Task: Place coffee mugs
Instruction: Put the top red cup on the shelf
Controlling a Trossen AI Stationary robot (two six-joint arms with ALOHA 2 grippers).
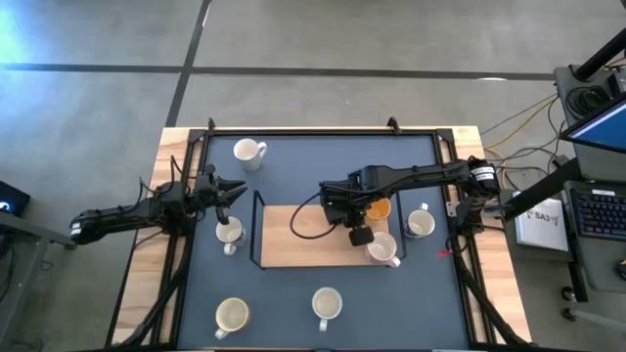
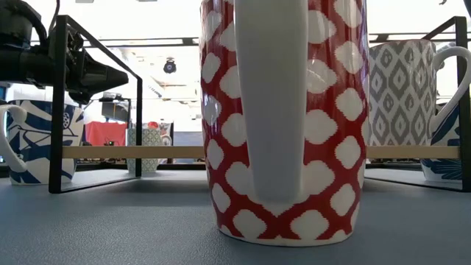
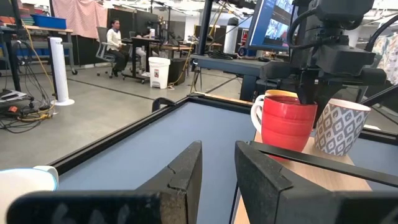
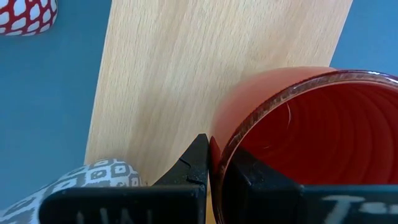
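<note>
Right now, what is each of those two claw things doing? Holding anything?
Left tool: open, holding nothing, hovering over the table's left side.
Right tool: shut on the rim of the red mug, over the wooden shelf.

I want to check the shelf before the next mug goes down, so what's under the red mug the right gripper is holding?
The wooden shelf board lies under the red mug, which the right gripper pinches by its rim. The mug covers its own base, so whether it touches the board cannot be seen.

Shelf's (image 1: 293, 223) left half open
</note>
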